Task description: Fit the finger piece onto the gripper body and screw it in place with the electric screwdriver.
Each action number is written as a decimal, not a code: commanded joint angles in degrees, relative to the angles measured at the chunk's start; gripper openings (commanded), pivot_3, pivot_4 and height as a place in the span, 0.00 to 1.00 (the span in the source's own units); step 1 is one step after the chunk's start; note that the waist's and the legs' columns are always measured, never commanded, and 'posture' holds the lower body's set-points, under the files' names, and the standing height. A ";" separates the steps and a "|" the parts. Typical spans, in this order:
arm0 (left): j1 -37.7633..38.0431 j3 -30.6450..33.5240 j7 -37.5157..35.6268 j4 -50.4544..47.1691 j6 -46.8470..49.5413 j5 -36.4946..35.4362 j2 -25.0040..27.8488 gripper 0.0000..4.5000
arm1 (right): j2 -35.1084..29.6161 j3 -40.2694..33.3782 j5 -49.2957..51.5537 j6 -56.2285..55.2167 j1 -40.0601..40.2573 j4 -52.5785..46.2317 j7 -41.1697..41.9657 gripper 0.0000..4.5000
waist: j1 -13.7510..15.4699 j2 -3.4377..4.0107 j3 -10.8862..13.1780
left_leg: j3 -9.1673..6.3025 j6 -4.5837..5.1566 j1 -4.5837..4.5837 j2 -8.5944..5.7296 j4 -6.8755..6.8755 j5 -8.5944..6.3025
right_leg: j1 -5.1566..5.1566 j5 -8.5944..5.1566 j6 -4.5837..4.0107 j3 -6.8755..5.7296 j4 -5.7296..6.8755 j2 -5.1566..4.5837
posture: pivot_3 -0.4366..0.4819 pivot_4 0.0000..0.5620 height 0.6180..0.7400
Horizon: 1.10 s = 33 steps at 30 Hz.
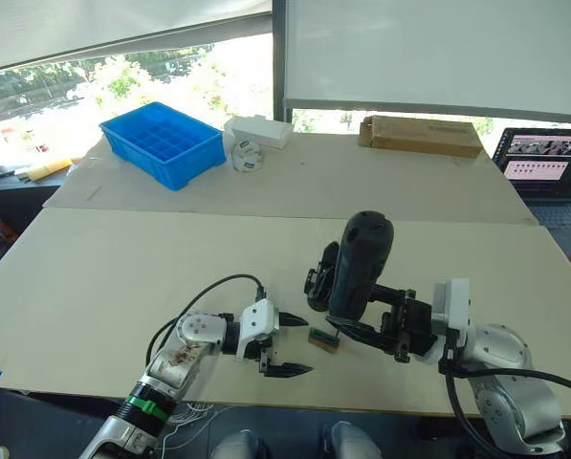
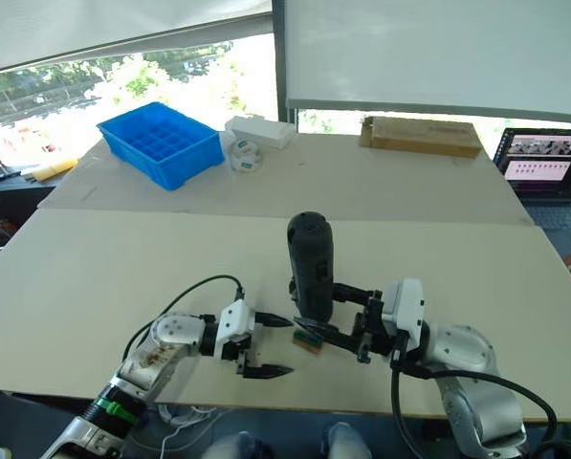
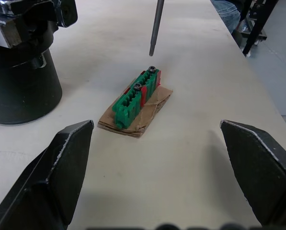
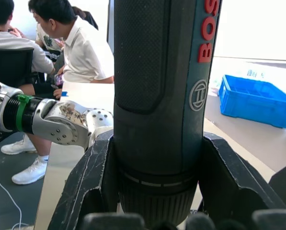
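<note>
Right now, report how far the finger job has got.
Done: the right gripper holds the screwdriver upright, bit poised just above the green screw block. In hand: apparently picking up a screw. The left gripper is open and empty beside it. Left: fitting the finger piece to the gripper body and screwing it down.

Gripper body and electric screwdriver crowd the green block.

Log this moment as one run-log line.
left claw: open, empty | right claw: shut on electric screwdriver, upright | bit above green screw block | gripper body: on table
</note>
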 commanded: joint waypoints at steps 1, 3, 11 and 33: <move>0.15 -0.56 0.72 -0.74 -0.24 0.22 -0.55 1.00 | -0.33 -0.43 0.25 -3.10 -0.14 -1.04 0.27 0.42 | 0.01 0.00 0.00 | 0.00 0.01 0.00 0.00 0.00 0.00 | 0.00 0.00 0.00 0.00 0.00 -0.01 | 0.48 0.27 1.00; 0.26 -0.46 0.92 -0.50 -0.24 0.20 -0.61 1.00 | -0.50 -0.23 -0.17 -3.38 0.21 -0.74 0.53 0.42 | 0.03 0.00 0.00 | 0.00 0.01 0.00 0.00 0.01 -0.01 | 0.00 0.00 0.00 0.00 0.01 -0.03 | 0.48 0.27 1.00; 0.83 -0.25 0.57 0.38 -1.13 0.22 0.02 1.00 | -0.26 0.02 -0.30 -4.32 0.71 -0.35 0.13 0.42 | 0.00 0.00 0.00 | -0.02 0.03 0.02 0.00 0.03 -0.02 | 0.00 0.00 0.00 0.00 0.09 -0.08 | 0.48 0.27 1.00; 3.09 -1.07 1.61 -4.95 2.24 -0.16 0.37 1.00 | -0.34 1.10 -0.79 -4.25 0.50 0.34 -0.26 0.42 | 0.00 0.00 0.00 | -0.05 0.06 0.04 0.00 0.04 -0.03 | 0.00 -0.04 -0.02 -0.01 0.17 -0.20 | 0.48 0.27 1.00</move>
